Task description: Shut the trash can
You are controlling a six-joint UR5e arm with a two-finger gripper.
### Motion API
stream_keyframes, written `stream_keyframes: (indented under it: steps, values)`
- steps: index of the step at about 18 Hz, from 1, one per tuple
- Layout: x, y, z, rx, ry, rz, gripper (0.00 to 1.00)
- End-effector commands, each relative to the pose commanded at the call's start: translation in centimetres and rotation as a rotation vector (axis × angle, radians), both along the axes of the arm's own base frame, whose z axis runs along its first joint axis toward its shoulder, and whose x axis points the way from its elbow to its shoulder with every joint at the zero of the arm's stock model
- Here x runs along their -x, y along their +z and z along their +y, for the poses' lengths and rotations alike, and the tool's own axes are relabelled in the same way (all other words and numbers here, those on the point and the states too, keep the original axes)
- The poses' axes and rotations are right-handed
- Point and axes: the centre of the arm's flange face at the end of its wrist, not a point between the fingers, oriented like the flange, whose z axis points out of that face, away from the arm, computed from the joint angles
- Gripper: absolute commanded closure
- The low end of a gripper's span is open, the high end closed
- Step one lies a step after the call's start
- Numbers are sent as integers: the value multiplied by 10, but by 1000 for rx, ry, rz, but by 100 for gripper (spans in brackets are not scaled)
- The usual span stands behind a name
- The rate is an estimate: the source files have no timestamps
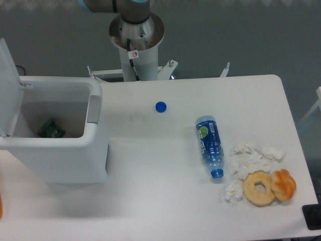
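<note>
Trash can [55, 145] open, lid [9, 75] upright at left. Claw out of view, state unknown. Push lid top rightward, down onto rim.

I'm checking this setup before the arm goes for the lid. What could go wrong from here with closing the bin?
The gripper is out of view, so the arm must travel in from off frame; a low sweep might knock the capped bottle, which lies on its side and could roll. The trash can has its lid standing up at the far left frame edge, partly cut off, so contact there is hard to monitor. A hard push could also shift the bin itself.
</note>
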Motion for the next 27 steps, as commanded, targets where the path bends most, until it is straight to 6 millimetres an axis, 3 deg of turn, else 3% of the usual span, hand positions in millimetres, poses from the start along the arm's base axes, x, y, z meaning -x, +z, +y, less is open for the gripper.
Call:
stream_keyframes:
  steps: [7, 11, 13, 27]
  values:
    - [46, -17, -10, 18, 70, 29, 0]
    - [56, -24, -12, 48, 113, 74, 0]
    - [74, -26, -14, 51, 142, 79, 0]
    - [114, -73, -17, 77, 101, 146, 0]
